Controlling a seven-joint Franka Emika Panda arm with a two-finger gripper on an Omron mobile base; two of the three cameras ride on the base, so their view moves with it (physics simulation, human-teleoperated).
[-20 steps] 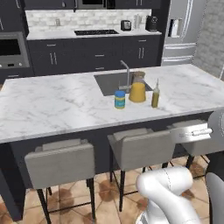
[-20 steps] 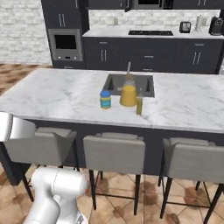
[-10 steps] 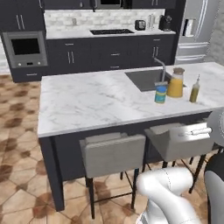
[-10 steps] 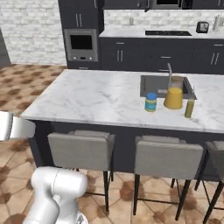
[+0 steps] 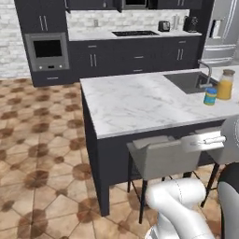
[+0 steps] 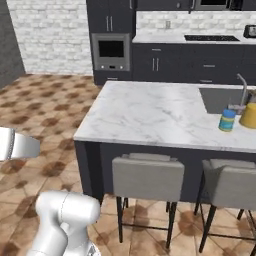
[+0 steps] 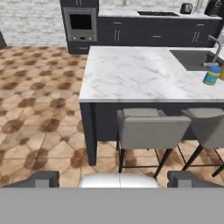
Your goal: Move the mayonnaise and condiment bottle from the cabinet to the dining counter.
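Standing on the dining counter (image 5: pixel 140 100) beside the dark sink (image 5: pixel 189 80), the mayonnaise (image 5: pixel 210 96) is already where the task wants it: blue lid up, upright, just in front of the faucet (image 5: pixel 207 74) and next to a larger yellow cup (image 5: pixel 225 85) with a tan lid. The right base view shows the same jar (image 6: pixel 227 120) near the right edge of the marble, and the hand view catches it (image 7: pixel 212 75) at its far right edge.

So the mayonnaise part looks done. The condiment bottle cannot be made out at this moment, so I cannot tell whether it is on the counter too; that half stays unconfirmed.

The gripper (image 7: pixel 113 178) hangs low over the tiled floor with its fingers spread wide apart and nothing between them. Grey stools (image 5: pixel 161 156) sit tucked under the counter's near edge. An oven (image 5: pixel 47 49) is set in the dark units at the back.
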